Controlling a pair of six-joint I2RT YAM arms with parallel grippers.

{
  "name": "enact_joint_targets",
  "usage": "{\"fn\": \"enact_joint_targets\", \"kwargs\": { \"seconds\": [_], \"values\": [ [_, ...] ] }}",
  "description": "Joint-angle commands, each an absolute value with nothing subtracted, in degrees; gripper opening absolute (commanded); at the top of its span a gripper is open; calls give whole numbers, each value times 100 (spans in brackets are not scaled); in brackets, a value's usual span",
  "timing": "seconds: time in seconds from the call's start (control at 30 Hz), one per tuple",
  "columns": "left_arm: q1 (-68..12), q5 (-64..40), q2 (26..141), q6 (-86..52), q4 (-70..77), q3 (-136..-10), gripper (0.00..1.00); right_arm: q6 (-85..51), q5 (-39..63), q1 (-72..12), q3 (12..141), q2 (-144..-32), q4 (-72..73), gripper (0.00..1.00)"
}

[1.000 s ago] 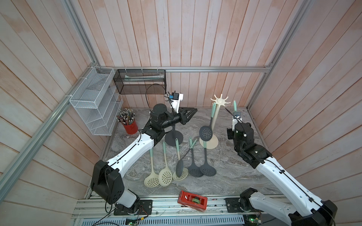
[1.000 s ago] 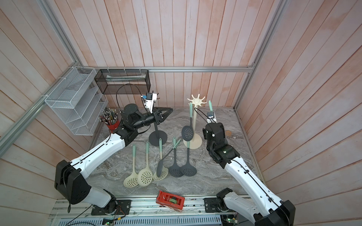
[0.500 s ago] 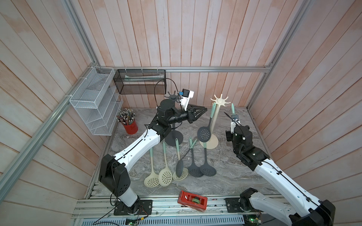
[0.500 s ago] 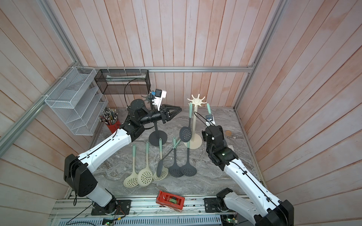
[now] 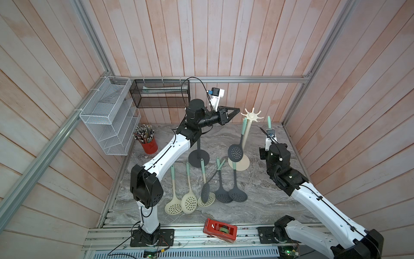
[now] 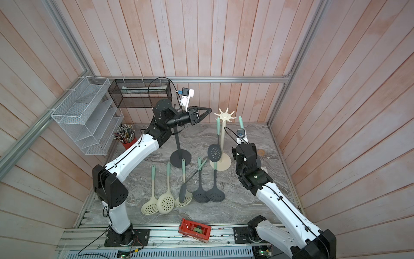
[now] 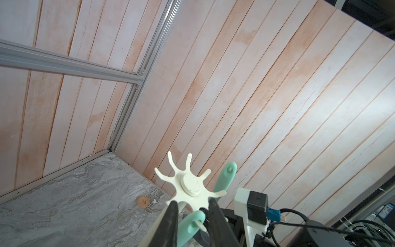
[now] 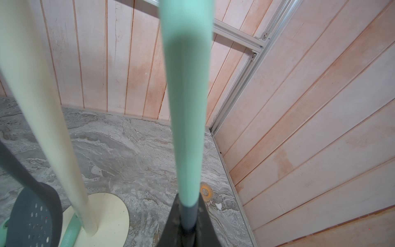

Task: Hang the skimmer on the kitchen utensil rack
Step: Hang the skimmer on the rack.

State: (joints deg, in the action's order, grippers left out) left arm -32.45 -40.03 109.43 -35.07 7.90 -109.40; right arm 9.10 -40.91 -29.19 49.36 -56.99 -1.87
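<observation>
Right claw (image 8: pixel 188 206) clamped on skimmer (image 8: pixel 186 107) handle, upright beside utensil rack (image 5: pixel 252 115). Left claw (image 7: pixel 192 202) part-open, empty, near the rack's top.

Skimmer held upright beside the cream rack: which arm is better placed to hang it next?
Right. The right claw is shut on the skimmer, close to the cream utensil rack. The left claw is open and empty near the rack's top.

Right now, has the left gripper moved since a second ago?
Yes. The left gripper has swung away from the black stand toward the hooks of the cream rack.
</observation>
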Motion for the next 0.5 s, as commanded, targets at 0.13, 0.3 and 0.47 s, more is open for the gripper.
{"fn": "enact_joint_targets", "kwargs": {
  "seconds": [0.13,0.3,0.47],
  "values": [
    [-3216,-3938,11449,-3621,222,-11661,26,936,-4263,-2935,4895,-5737,70,0],
    [-3269,-3949,11504,-3583,203,-11698,25,916,-4227,-2933,4904,-5807,59,0],
    [-3314,-3806,11513,-3426,3,-11696,26,897,-4158,-2935,4902,-5882,79,0]
  ]
}}
